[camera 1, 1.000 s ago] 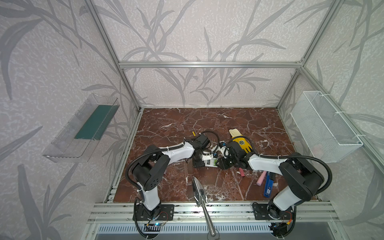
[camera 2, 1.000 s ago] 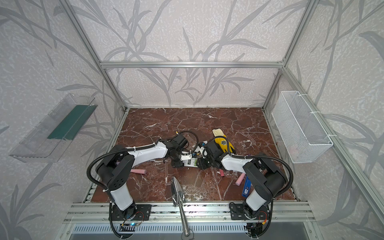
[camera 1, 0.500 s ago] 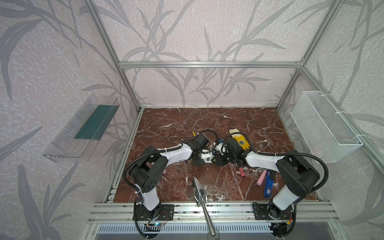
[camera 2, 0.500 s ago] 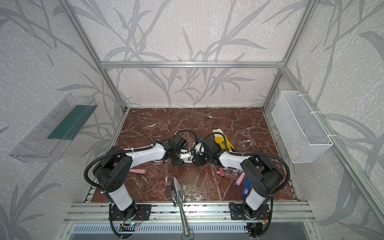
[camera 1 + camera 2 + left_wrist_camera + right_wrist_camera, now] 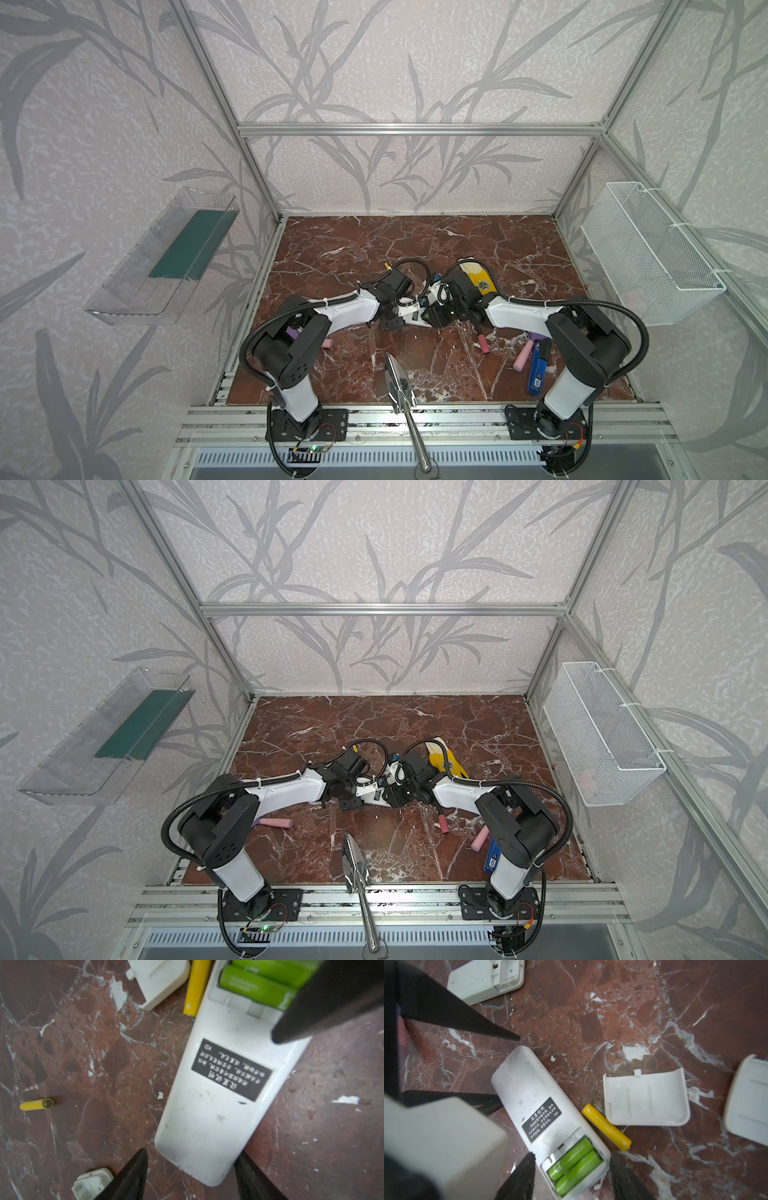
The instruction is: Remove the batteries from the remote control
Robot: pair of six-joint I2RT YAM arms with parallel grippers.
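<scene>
- The right hand point(image 5: 572, 1155) is hanging open astride the white remote's point(image 5: 529, 1093) bay, mid-way across the desk point(image 5: 612, 1022), where both green batteries point(image 5: 575, 1163) are sitting; closing here, it is risking pinching casing instead.
- The left hand point(image 5: 191, 1152) is straddling the plain end; I cannot tell whether it is clamping, so the remote may be sliding.

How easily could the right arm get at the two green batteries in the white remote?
Probably yes: the cover is off, the green batteries lie exposed, and the right gripper straddles that end of the remote.
</scene>
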